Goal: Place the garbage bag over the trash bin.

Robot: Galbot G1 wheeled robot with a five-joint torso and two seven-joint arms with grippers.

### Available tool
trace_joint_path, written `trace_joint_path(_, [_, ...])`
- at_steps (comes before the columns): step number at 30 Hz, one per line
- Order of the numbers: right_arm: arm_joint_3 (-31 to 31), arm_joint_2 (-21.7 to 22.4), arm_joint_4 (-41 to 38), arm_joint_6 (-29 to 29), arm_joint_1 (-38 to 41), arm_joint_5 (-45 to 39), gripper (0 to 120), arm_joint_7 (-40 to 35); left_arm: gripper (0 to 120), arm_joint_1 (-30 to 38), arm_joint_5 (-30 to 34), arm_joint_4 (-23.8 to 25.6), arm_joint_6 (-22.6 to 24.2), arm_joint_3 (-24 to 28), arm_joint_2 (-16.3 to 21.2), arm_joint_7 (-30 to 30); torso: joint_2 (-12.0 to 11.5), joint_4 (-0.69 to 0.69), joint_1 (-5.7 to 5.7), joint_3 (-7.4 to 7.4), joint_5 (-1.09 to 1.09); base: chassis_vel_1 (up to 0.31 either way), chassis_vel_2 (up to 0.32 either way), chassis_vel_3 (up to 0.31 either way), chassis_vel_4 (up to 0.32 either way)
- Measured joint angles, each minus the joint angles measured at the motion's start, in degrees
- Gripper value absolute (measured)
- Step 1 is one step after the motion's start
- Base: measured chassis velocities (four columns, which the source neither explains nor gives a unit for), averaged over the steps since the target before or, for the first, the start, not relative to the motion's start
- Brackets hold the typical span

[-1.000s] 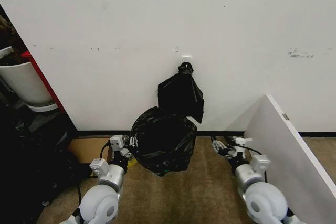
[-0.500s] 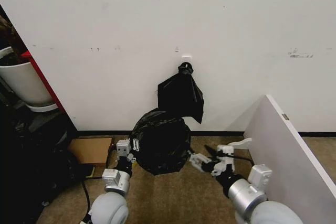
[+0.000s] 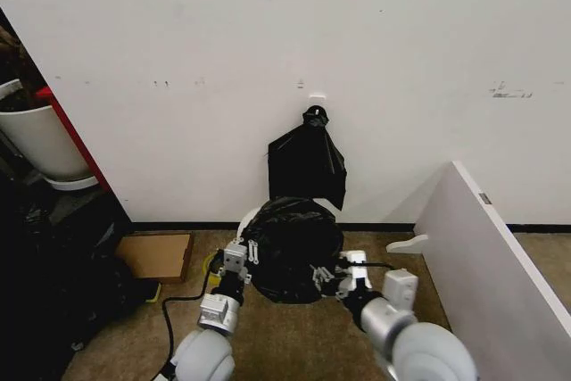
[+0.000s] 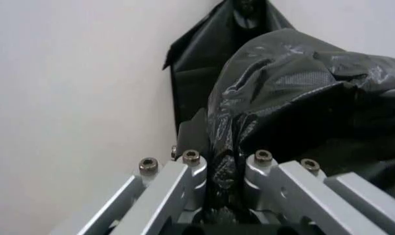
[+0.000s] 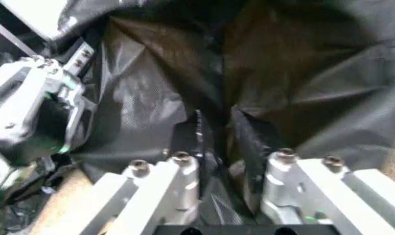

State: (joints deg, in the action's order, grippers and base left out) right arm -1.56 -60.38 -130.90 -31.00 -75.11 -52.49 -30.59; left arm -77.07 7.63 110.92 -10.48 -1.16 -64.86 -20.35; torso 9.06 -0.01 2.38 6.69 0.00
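Note:
The black crinkled garbage bag (image 3: pixel 294 247) sits low against the wall, stretched between my two grippers. A white curve of the trash bin (image 3: pixel 251 218) peeks out at the bag's left edge, and the bag hides the rest of the bin. My left gripper (image 3: pixel 247 248) is at the bag's left side, shut on a fold of the garbage bag (image 4: pixel 282 98). My right gripper (image 3: pixel 326 276) is at the bag's front right, shut on the plastic of the garbage bag (image 5: pixel 184 73). The right wrist view looks into the bag's mouth and also catches the left gripper (image 5: pixel 27 112).
A flat black knotted bunch (image 3: pixel 308 162) hangs on the wall above the bag. A white plant pot (image 3: pixel 40 140) stands at far left, with cardboard (image 3: pixel 156 256) on the floor. A white board (image 3: pixel 491 247) leans at right. A black cable (image 3: pixel 169 327) trails by my left arm.
My right gripper swung in from the right and closed on the bag. The left gripper shifted right with the bag. The bag now sits further right, and a white bin edge shows.

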Motion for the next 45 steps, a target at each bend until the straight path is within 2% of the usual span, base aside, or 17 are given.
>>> trace_joint_path(3, [2.58, -1.52, 4.04, -0.69, 3.25, 0.22, 0, -2.32, 4, 0.08, -0.32, -0.01, -0.01, 0.35, -0.26, 0.11, 0.00, 0.00, 0.00, 0.00, 0.00, 0.000, 0.000, 0.000, 0.000])
trace_joint_path(4, [3.06, -1.83, 4.78, -0.83, 3.89, 0.22, 0, -2.82, 4, 0.04, -0.35, -0.01, -0.03, 0.35, -0.23, 0.15, 0.00, -0.01, 0.00, 0.00, 0.00, 0.000, 0.000, 0.000, 0.000])
trace_joint_path(12, [8.42, -5.10, 12.14, -3.10, 11.96, -2.09, 0, -8.15, 4, -0.13, -1.11, 0.17, -0.77, 1.68, 1.18, 0.44, 0.00, 0.00, 0.00, 0.00, 0.00, 0.000, 0.000, 0.000, 0.000])
trace_joint_path(20, [11.38, -7.27, 17.67, -3.33, 16.13, -2.17, 0, -10.38, 4, -0.46, -1.24, 0.50, -1.25, 2.67, 1.13, 0.70, 0.00, 0.00, 0.00, 0.00, -0.01, 0.000, 0.000, 0.000, 0.000])
trace_joint_path(32, [13.53, -8.96, 22.76, -2.64, 18.94, -1.72, 0, -10.98, 4, -0.65, -1.29, 0.90, -1.35, 3.60, 0.52, 1.23, 0.00, -0.02, 0.00, 0.00, -0.01, 0.000, 0.000, 0.000, 0.000])
trace_joint_path(45, [14.18, -10.85, 28.64, -2.66, 21.03, 0.18, 0, -10.45, 4, -1.84, -1.10, 2.35, -1.94, 3.62, 1.67, 1.99, 0.00, -0.01, 0.00, 0.00, -0.01, 0.000, 0.000, 0.000, 0.000])
